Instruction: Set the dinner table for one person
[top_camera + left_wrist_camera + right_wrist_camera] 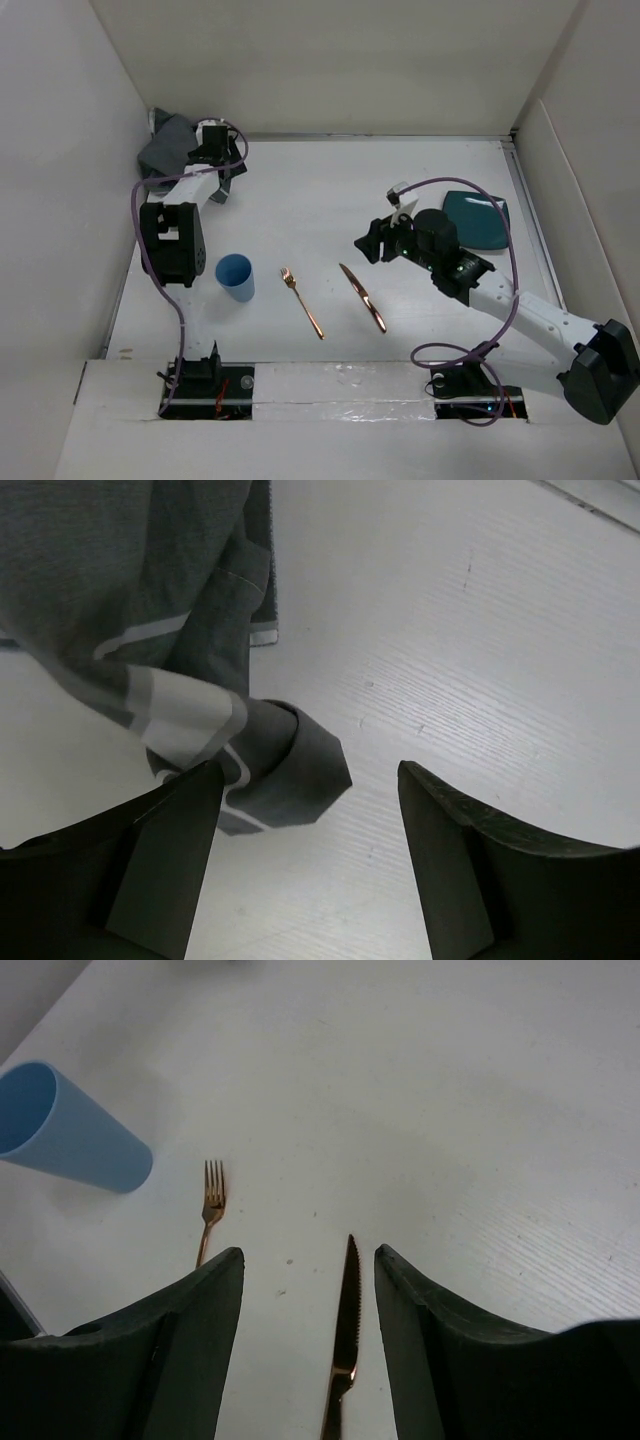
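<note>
I am holding my left claw (310,772) open and empty, just over a crumpled grey striped placemat (150,600) at the upper left of the top view. My right claw (308,1253) is gaping too, hovering above a copper knife (350,1300). A fork (212,1195) and a blue cup (70,1130) are sitting left of it, all on the white worktop (300,190) filling mid-frame.

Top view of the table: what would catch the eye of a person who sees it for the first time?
The copper-coloured fork and knife lie side by side near the front middle of the white table, with a blue cup to their left. A crumpled grey striped cloth sits in the far left corner, and a teal plate lies near the right edge.
</note>
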Motion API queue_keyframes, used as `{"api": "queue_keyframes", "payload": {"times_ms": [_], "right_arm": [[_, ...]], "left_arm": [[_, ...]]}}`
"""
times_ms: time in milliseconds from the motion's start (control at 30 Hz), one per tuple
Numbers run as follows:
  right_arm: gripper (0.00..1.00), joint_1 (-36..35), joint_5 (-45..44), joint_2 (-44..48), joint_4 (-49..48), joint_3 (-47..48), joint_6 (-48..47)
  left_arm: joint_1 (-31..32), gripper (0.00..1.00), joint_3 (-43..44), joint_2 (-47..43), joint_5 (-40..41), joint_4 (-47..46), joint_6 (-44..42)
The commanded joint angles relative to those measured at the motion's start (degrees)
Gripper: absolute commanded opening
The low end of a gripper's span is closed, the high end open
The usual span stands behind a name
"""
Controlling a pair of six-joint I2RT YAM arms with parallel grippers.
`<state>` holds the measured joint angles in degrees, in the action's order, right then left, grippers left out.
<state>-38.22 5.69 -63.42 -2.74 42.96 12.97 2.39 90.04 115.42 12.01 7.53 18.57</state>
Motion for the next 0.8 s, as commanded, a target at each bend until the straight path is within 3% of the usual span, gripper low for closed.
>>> {"api": "queue_keyframes", "payload": {"times_ms": [0, 167, 233, 267, 633, 767], "right_arm": [[0.6, 0.34, 1.52, 0.4, -4.46, -0.24, 0.21], [0.6, 0.34, 1.25, 0.05, -4.29, 0.19, 0.3], [0.6, -0.19, 1.51, -0.48, -4.9, 0.11, 0.56], [0.6, -0.19, 1.17, -0.74, -4.82, 0.11, 0.65], [0.59, -0.19, -8.67, 0.13, -0.78, 3.44, 0.48], [0.59, 0.34, -11.58, 1.72, -0.07, 3.36, 1.0]], "left_arm": [[-0.55, 0.67, 6.09, 2.78, 3.8, 3.09, -1.16], [0.68, 0.61, 13.58, 8.51, 8.46, 7.24, -3.01], [1.82, 0.26, 15.85, 9.82, 8.38, 7.32, -3.36], [1.83, 0.02, 17.43, 10.44, 6.73, 7.67, -3.01], [17.02, 0.0, 30.01, 6.4, -11.03, 0.04, -1.69], [20.89, 0.0, 29.59, 6.93, -16.39, -1.02, -1.17]]}}
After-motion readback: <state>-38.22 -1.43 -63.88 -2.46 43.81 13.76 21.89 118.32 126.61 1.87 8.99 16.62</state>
